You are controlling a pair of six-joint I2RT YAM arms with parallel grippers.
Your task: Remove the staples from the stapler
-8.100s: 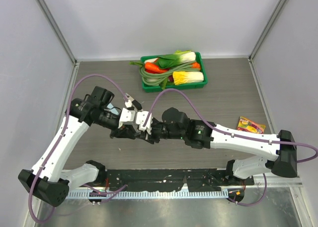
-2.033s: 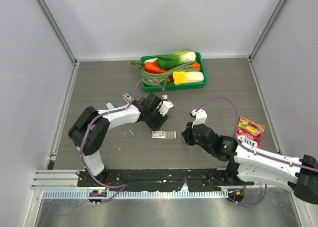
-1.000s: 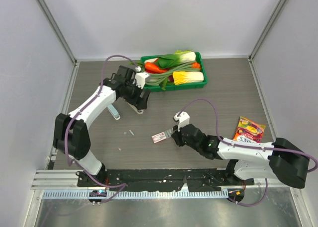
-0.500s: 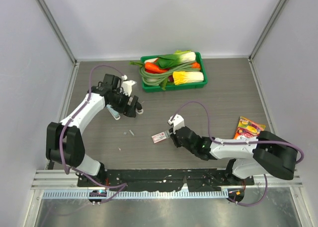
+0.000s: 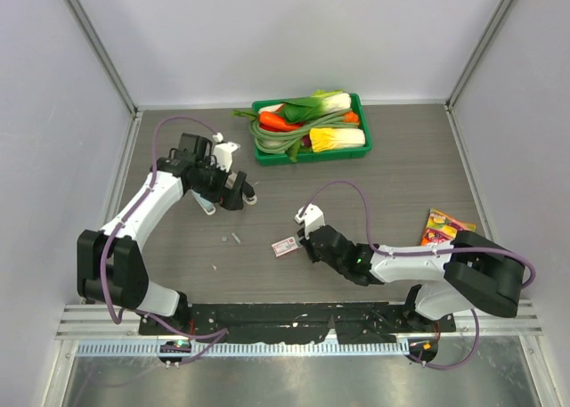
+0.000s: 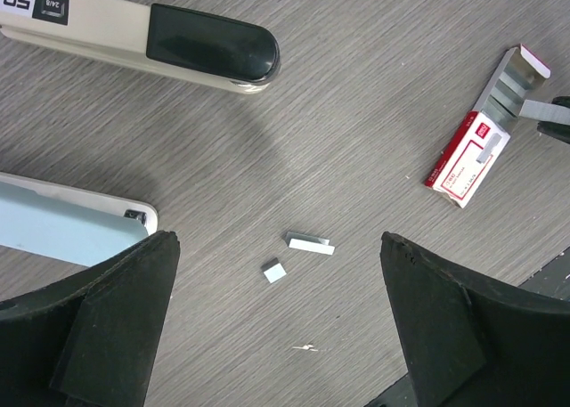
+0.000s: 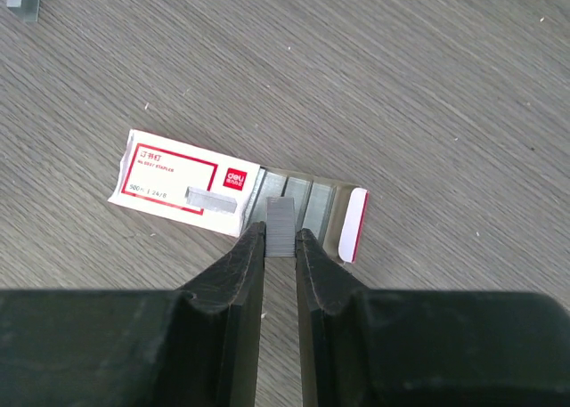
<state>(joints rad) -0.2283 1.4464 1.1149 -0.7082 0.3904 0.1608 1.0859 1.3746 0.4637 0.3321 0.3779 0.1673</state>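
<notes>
The pale-blue stapler (image 5: 206, 204) lies on the table, and its end shows at the left edge of the left wrist view (image 6: 62, 233). My left gripper (image 5: 233, 193) hovers beside it, open and empty (image 6: 280, 322). Under it lie two loose grey staples (image 6: 310, 243), also seen from above (image 5: 235, 238). My right gripper (image 5: 302, 240) is shut on a short strip of staples (image 7: 281, 222), held over the open tray end of the red-and-white box (image 7: 183, 183).
A cream bar with a black end (image 6: 134, 37) lies just beyond the stapler. The red-and-white box (image 5: 286, 246) sits mid-table. A green tray of vegetables (image 5: 356, 153) stands at the back. A snack packet (image 5: 448, 226) lies at the right.
My left arm has drawn back from near the green tray to above the stapler, and its jaws have spread wider. My right gripper has crept left to the box, still closed.
</notes>
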